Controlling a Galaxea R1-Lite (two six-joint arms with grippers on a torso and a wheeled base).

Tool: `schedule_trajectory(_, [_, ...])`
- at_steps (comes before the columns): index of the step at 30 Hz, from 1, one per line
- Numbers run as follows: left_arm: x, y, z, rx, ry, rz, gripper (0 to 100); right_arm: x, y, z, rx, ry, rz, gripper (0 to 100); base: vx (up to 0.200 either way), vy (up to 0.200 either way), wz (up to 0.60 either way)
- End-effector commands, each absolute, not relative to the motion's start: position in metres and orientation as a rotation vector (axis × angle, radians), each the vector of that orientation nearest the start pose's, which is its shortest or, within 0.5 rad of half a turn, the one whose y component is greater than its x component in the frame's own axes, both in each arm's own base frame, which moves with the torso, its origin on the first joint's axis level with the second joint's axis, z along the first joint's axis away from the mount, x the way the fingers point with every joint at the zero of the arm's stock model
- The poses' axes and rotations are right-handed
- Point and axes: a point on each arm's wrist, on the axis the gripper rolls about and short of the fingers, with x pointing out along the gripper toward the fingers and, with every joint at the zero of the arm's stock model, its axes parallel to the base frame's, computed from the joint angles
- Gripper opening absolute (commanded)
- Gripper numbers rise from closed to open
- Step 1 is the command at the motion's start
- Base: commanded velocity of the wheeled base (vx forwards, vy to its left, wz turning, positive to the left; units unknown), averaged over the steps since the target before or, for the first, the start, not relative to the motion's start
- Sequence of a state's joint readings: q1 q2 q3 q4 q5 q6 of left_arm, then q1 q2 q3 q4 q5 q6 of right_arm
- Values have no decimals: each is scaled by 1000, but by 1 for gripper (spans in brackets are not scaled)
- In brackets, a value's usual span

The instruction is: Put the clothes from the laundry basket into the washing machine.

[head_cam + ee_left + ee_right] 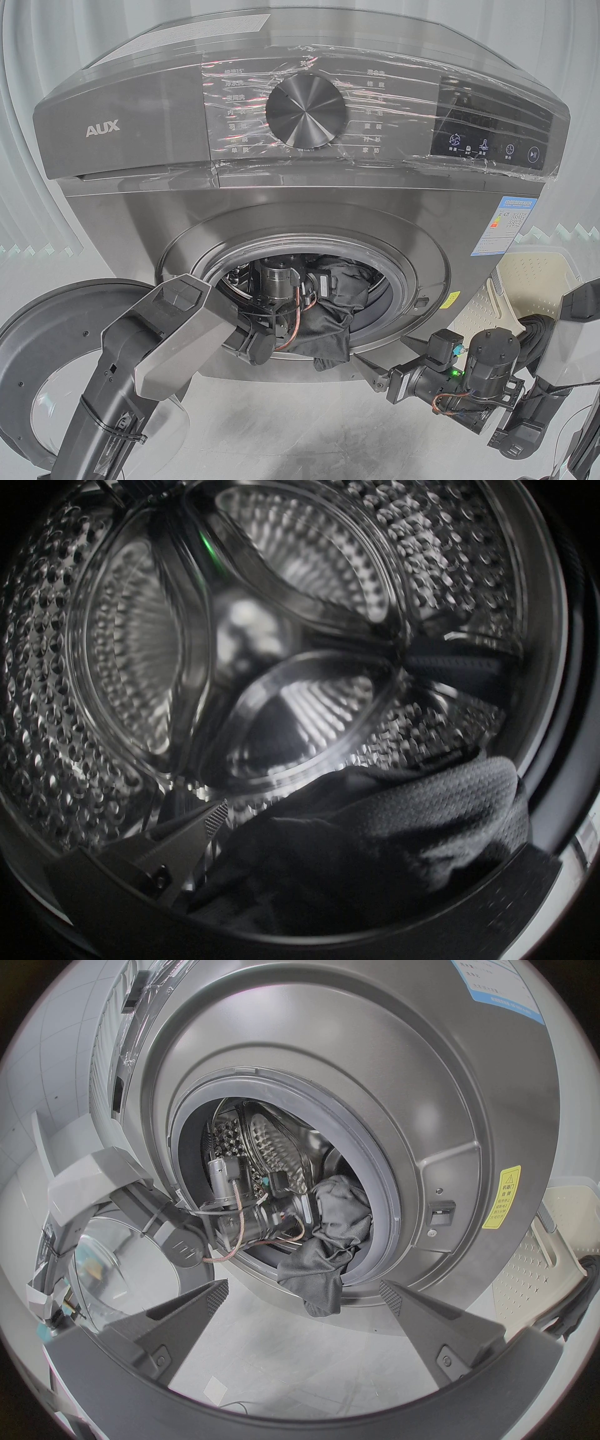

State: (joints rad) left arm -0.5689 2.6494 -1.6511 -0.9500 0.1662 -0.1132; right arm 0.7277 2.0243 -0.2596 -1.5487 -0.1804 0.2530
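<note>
grey wedge-shaped fingers of the right gripper are seen nearest, spread wide with nothing between them. this gripper is held low in front of the washing machine, just below the open porthole and above the pale floor. the dark garment is not touched by these jaws; it lies beyond them, at the mouth of the machine.

the round door is swung fully open to the robot's left, and a cream perforated laundry basket is stood beside the machine on the right.

the garment is draped over the grey door seal at the lower right of the opening. most of it is bunched inside the rim, while one crumpled tail is left hanging out and down over the front panel. it is black to charcoal, matte and heavily creased, and a fine knitted mesh texture is shown up close.

the left arm is passed through the porthole alongside the garment, with the left gripper inside the drum. one finger is set wide to the side, so the jaws are read as parted. the other finger is hidden by the cloth, which is heaped against that side; whether it is touched there cannot be told.

farthest in, the dimpled steel drum wall and its raised paddles are seen.
</note>
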Motion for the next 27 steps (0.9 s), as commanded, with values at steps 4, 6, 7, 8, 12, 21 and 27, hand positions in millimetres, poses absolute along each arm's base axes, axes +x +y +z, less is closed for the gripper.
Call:
schedule_trajectory(4, [398, -270, 41, -34, 216, -491, 100, 207, 179, 60, 149, 269, 517, 100, 0, 0, 0])
schedule_trajectory(6, [389, -275, 33, -22, 239, -512, 100, 207, 179, 60, 149, 269, 516, 100, 0, 0, 0])
schedule_trajectory(7, [387, -275, 30, -19, 250, -519, 100, 207, 179, 60, 149, 269, 516, 100, 0, 0, 0])
schedule_trajectory(8, [387, -275, 30, -19, 250, -519, 100, 207, 179, 60, 149, 269, 516, 100, 0, 0, 0])
schedule_trajectory(12, [384, -277, 20, -9, 274, -536, 100, 207, 179, 60, 149, 269, 516, 100, 0, 0, 0])
schedule_trajectory(21, [386, -277, -4, 43, 300, -534, 100, 207, 180, 60, 150, 266, 519, 100, 0, 0, 0])
schedule_trajectory(27, [395, -284, -7, 30, 262, -524, 0, 207, 180, 60, 150, 266, 518, 100, 0, 0, 0])
